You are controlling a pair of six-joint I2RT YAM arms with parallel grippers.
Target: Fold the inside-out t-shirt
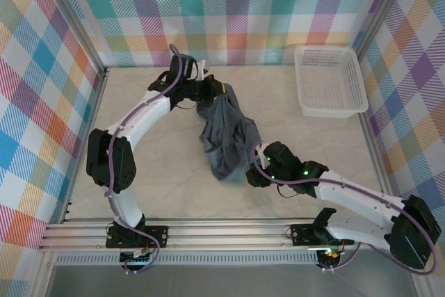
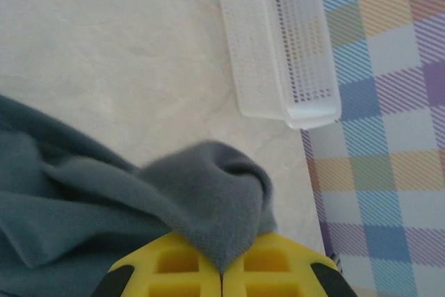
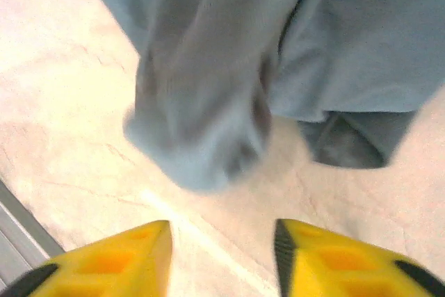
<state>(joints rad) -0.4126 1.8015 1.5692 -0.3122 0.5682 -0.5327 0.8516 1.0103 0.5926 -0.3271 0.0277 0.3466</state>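
The inside-out t-shirt (image 1: 226,137) is a bunched slate-grey heap in the middle of the table, drawn up toward its far end. My left gripper (image 1: 217,91) is at that far end, shut on a fold of the shirt. In the left wrist view the yellow fingers (image 2: 174,269) meet with grey fabric (image 2: 208,199) pinched between their tips. My right gripper (image 1: 254,172) is by the shirt's near right edge. Its yellow fingers (image 3: 125,255) stand apart over bare table, nothing between them, and the shirt's blurred hem (image 3: 201,116) hangs just beyond.
A white mesh basket (image 1: 329,81) stands at the back right against the checked wall, also seen ahead of the left wrist as the basket (image 2: 278,39). Bare pale table (image 1: 153,172) spreads left of the shirt. A metal rail (image 1: 208,231) runs along the near edge.
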